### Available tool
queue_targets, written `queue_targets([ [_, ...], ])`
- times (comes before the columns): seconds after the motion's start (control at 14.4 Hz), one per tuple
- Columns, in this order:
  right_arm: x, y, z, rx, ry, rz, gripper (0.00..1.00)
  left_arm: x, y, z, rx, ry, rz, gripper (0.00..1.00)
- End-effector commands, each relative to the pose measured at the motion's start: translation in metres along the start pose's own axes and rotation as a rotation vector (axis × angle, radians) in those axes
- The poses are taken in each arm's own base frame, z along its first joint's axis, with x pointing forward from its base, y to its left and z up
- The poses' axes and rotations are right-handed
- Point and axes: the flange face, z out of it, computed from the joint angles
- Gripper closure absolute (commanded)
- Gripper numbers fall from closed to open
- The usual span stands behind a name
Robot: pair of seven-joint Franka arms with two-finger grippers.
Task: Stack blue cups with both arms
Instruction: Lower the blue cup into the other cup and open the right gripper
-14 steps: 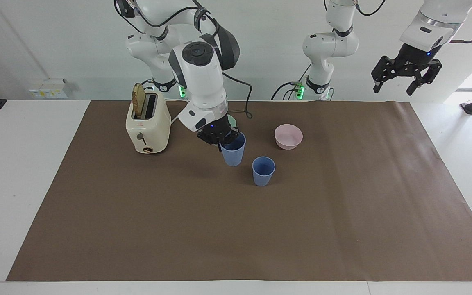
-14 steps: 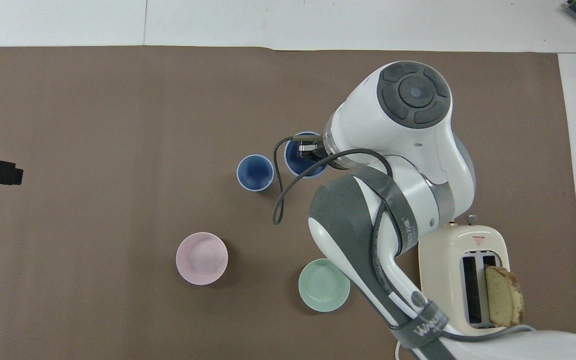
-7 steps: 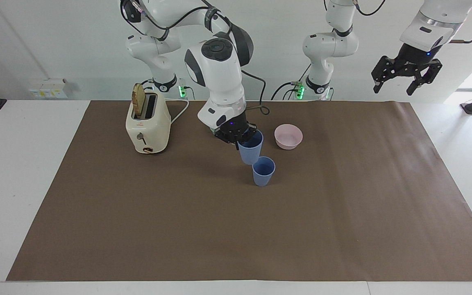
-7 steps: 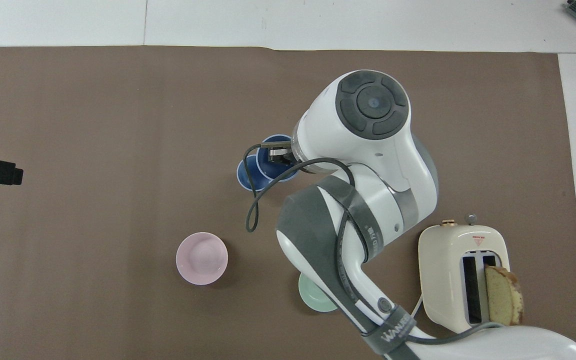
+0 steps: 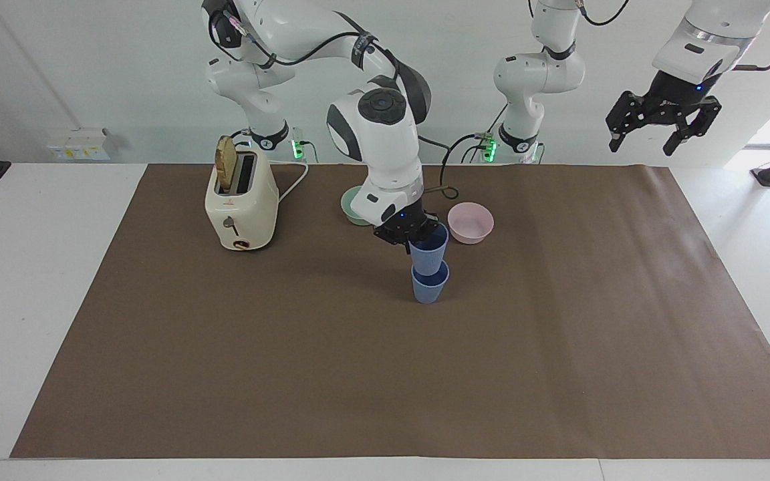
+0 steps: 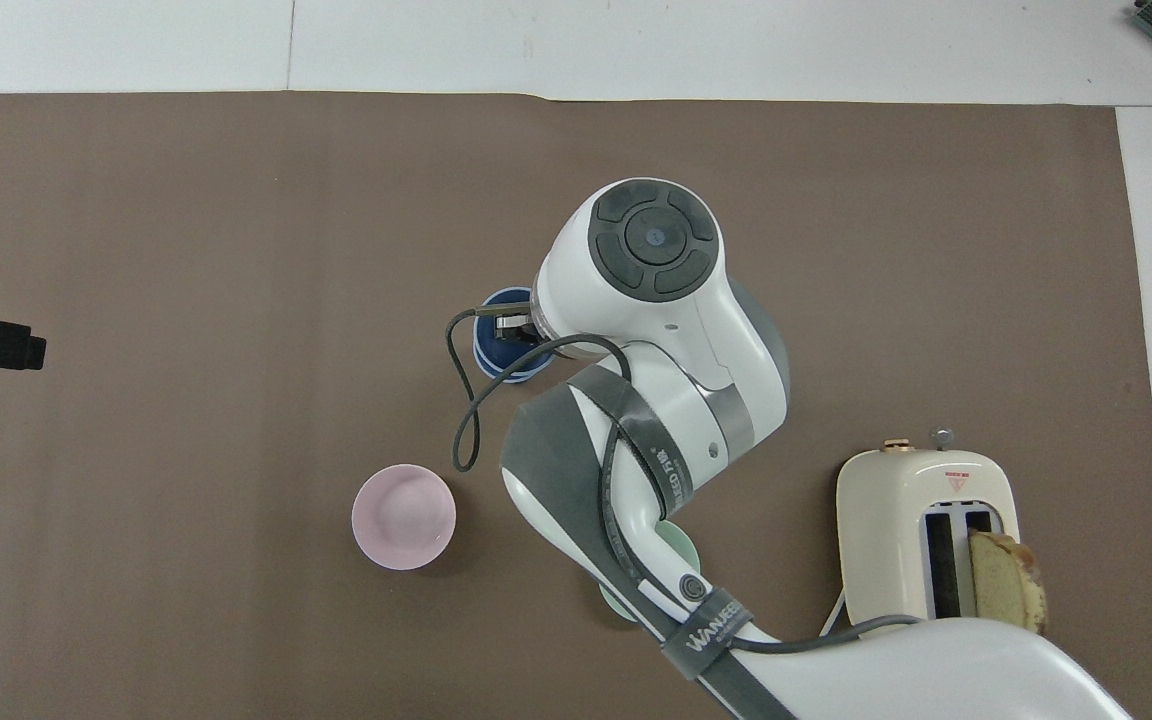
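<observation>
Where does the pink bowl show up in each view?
Facing view: pink bowl sits just above centre, beside the stacked blue cups, toward the left arm's end.
Overhead view: pink bowl lies below centre, nearer the robots than the cups.
Shared landmark: the cream toaster, at the right arm's end.

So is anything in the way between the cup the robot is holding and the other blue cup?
Nothing visible. The right gripper holds one blue cup directly over the standing blue cup, its bottom at that rim. The pink bowl sits off to the side, nearer the robots.
</observation>
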Motion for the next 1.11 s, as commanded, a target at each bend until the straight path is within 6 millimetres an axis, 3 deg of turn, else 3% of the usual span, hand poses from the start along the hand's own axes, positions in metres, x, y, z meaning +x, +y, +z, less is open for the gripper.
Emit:
queue_targets([
  [0.0, 0.009, -0.006, 0.009, 0.008, 0.028, 0.018, 1.00, -0.003, -0.002, -0.001, 0.002, -0.001, -0.001, 0.00],
  [0.14, 0.010, -0.008, 0.020, 0.009, 0.025, 0.016, 1.00, -0.003, -0.002, -0.001, 0.002, -0.001, -0.001, 0.00],
  [0.76, 0.011, -0.003, 0.030, -0.014, 0.019, 0.011, 1.00, -0.003, -0.002, -0.001, 0.002, -0.001, -0.001, 0.00],
  [1.04, 0.011, -0.002, 0.051, -0.028, -0.003, 0.010, 1.00, -0.003, -0.002, -0.001, 0.002, -0.001, -0.001, 0.00],
])
